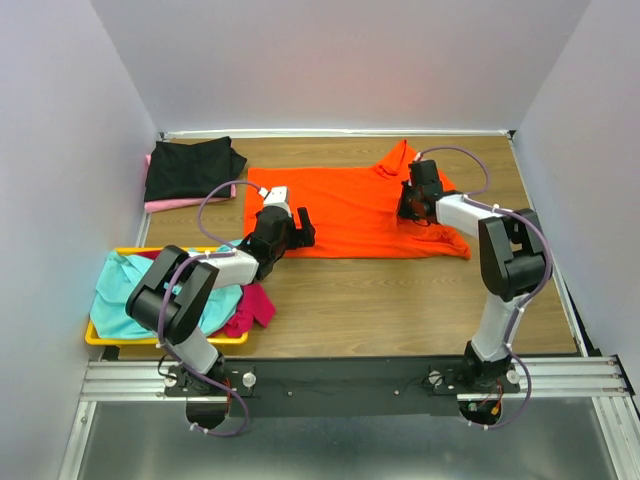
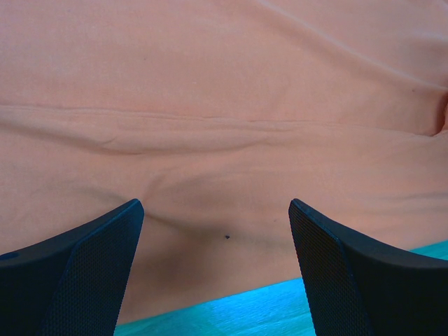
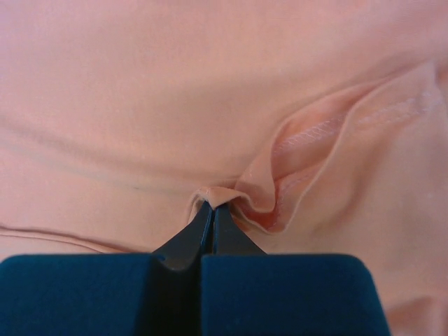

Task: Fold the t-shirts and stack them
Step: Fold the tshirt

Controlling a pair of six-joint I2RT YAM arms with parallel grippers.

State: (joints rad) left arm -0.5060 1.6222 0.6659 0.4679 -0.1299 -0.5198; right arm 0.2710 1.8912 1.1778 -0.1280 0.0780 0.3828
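Note:
The bright orange t-shirt [image 1: 350,205] lies spread flat on the wooden table, its neck and sleeves to the right. My right gripper [image 1: 410,207] sits over the sleeve end. In the right wrist view it [image 3: 212,207] is shut on a small pinch of orange cloth [image 3: 140,91], with a hemmed fold bunched just beside the tips. My left gripper [image 1: 300,228] rests at the shirt's near left edge. Its jaws [image 2: 217,234] stand wide open over the orange fabric [image 2: 224,105], with nothing between the fingers [image 2: 84,266].
A black t-shirt [image 1: 190,168] lies on a pale pink one [image 1: 170,206] at the back left. A yellow tray [image 1: 95,337] at the near left holds a teal shirt [image 1: 125,290] and a magenta one [image 1: 255,305]. White walls enclose the table.

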